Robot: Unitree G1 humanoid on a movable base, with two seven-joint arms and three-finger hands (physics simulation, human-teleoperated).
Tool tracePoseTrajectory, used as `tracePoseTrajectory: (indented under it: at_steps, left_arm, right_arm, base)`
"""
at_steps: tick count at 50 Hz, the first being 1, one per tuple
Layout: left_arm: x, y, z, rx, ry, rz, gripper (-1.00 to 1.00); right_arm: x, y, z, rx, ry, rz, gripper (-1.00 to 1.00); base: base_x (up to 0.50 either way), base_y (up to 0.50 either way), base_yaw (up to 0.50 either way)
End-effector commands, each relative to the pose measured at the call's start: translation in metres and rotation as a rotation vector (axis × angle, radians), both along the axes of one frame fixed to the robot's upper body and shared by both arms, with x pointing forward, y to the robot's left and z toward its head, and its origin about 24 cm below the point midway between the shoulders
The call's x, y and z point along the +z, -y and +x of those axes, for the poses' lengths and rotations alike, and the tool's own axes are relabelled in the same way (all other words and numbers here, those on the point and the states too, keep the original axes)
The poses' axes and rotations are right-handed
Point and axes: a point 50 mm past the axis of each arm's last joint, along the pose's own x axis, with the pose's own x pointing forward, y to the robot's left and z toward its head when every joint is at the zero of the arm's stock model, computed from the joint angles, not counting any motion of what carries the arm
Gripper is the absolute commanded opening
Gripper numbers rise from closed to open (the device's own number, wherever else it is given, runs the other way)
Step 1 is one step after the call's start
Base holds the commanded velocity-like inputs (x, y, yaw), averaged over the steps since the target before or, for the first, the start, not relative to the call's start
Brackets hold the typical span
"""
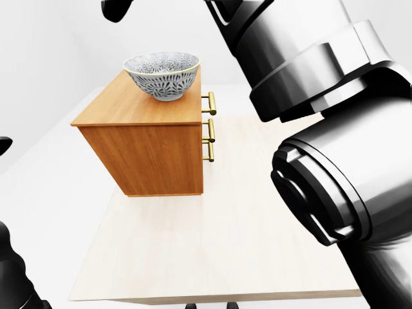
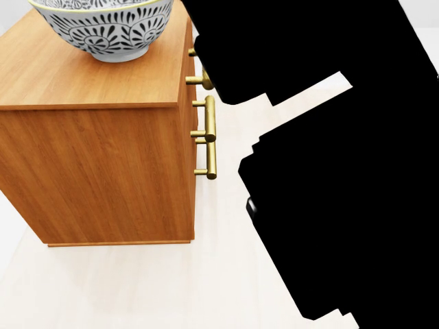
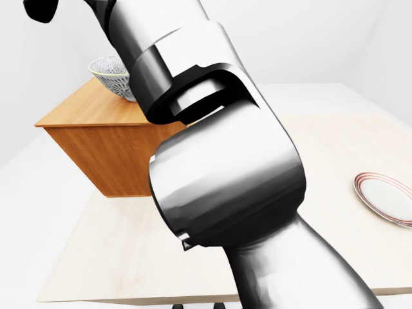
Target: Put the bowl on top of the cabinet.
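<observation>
Black, rounded pieces of the left arm (image 1: 14, 273) poke in at the left edge and bottom left corner of the left-eye view; whether the left hand is clenched or released cannot be told. To their right stands the wooden cabinet (image 1: 154, 158), resting on the pale table (image 1: 212, 244). The bowl (image 1: 162, 76), white with a dense dark pattern and a thin yellow rim, sits upright on the cabinet's top, toward the right end of that surface and above the side that carries the brass handles (image 2: 210, 137). Nothing touches the bowl. Above it and to its left, at the top edge of the left-eye view, the right hand (image 1: 116, 8) shows only as one dark fingertip, well apart from the bowl's rim; it grasps nothing that can be seen, and how its other fingers are set cannot be told. The right arm (image 1: 335, 161), glossy silver and black, fills the right part of that view and appears in the head view as a flat black shape beside the handles. Farthest right, in the right-eye view, a white plate (image 3: 386, 199) with a reddish rim lies on the table.
</observation>
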Motion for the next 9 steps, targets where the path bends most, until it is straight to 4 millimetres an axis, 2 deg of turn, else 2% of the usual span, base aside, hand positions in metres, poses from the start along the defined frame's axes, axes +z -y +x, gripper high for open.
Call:
tracePoseTrajectory:
  at_steps: [1,9]
  left_arm:
    - [0.0003,0.0003,-0.0001,0.000,0.002,0.001,1.00]
    - [-0.0001,0.0011,-0.0001,0.000,0.000,0.003,1.00]
  right_arm:
    - [0.0123,0.0126,-0.0025,0.022,0.019,0.116,1.00]
    - [0.0189,0.0188,-0.0049,0.050,0.020,0.175,1.00]
  base:
    - [0.00,0.00,0.00]
    - [0.00,0.00,0.00]
